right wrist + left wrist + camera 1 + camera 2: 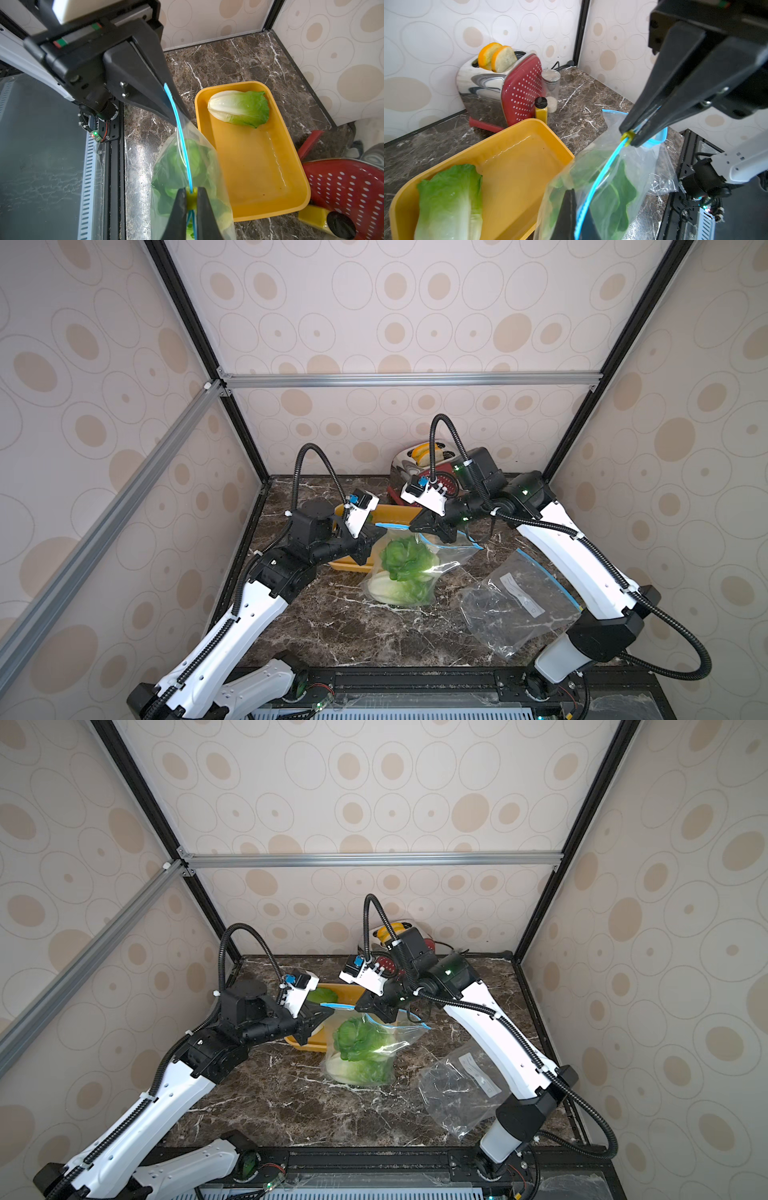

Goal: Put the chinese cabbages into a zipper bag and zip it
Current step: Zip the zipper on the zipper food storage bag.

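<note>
A clear zipper bag (451,558) with a blue zip strip (182,145) stands mid-table, pulled taut between both grippers. Two chinese cabbages (405,560) show inside it, green leaves up. Another chinese cabbage (239,108) lies in the yellow tray (259,166) behind the bag. My left gripper (578,220) is shut on one end of the zip strip. My right gripper (191,199) is shut on the yellow slider (191,196) partway along the strip. In both top views the two grippers (376,537) (359,1006) nearly meet above the bag's mouth.
A chrome toaster (500,83) with bread slices stands at the back wall, with a red strainer leaning on it and a glass jar (551,87) and a small yellow bottle (541,110) beside it. A second, empty clear bag (515,605) lies flat at the right, near the right arm's base.
</note>
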`<action>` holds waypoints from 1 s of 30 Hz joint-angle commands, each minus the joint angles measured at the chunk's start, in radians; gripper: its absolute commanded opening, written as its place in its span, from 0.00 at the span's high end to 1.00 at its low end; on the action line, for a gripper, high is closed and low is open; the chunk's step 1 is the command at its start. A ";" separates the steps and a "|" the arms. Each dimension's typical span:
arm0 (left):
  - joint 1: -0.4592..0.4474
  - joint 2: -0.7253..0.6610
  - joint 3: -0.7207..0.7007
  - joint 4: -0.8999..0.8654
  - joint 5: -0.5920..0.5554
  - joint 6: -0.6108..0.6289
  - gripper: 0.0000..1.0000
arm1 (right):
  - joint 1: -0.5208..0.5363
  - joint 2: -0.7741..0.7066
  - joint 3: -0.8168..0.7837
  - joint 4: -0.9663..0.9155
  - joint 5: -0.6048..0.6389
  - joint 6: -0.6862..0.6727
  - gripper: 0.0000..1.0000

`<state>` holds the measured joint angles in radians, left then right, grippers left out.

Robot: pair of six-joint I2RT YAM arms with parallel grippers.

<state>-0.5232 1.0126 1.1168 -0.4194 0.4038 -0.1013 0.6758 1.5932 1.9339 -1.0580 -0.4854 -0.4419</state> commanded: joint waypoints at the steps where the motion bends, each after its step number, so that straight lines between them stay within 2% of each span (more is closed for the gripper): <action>1: 0.011 -0.045 0.015 -0.024 -0.131 -0.021 1.00 | -0.044 -0.066 -0.028 -0.045 0.036 0.012 1.00; 13: 0.019 -0.055 0.055 -0.124 -0.292 -0.054 1.00 | -0.148 -0.177 -0.143 -0.031 0.050 0.065 1.00; 23: 0.023 -0.061 0.068 -0.143 -0.327 -0.082 1.00 | -0.257 -0.327 -0.313 0.044 0.059 0.158 1.00; 30: 0.022 -0.057 0.087 -0.156 -0.318 -0.090 1.00 | -0.302 -0.350 -0.350 0.040 0.093 0.181 1.00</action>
<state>-0.5201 0.9707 1.1492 -0.5495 0.1642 -0.1757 0.4057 1.2652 1.5925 -1.0012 -0.4530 -0.2771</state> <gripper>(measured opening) 0.047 0.082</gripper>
